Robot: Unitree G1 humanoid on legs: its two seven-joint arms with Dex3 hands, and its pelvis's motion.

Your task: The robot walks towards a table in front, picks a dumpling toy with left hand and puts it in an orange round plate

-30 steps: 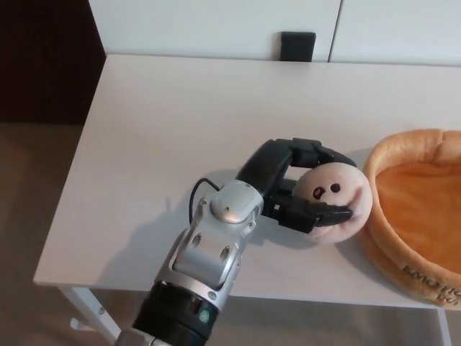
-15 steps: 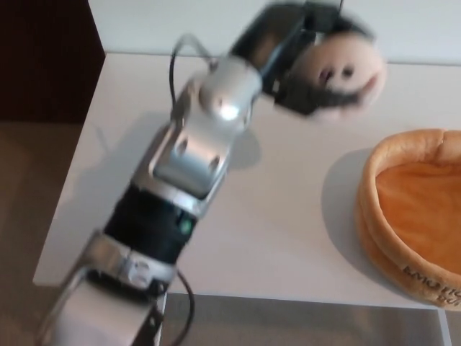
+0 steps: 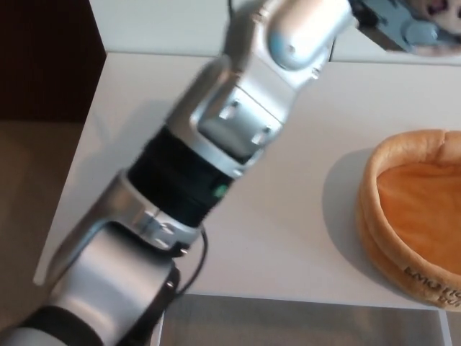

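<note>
The orange round plate point(image 3: 416, 216) sits empty on the desk point(image 3: 144, 130), while the left robot hand point(image 3: 403, 29), raised and blurred, grips the dumpling toy point(image 3: 443, 11).

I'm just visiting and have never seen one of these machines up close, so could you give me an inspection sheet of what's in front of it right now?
Surface: white rectangular table, mostly bare.
Job's things: orange round plush plate at the table's right edge, nothing in its visible part; pale dumpling toy only partly visible at the top right corner, lifted well above the table.
Clutter: nothing seen.
Hands: left hand raised to the picture's top edge, blurred and cropped; it holds the dumpling toy. Right hand not in view.
Cables: thin black cable looping by the left forearm.
Surroundings: white wall behind, beige floor to the left.
</note>
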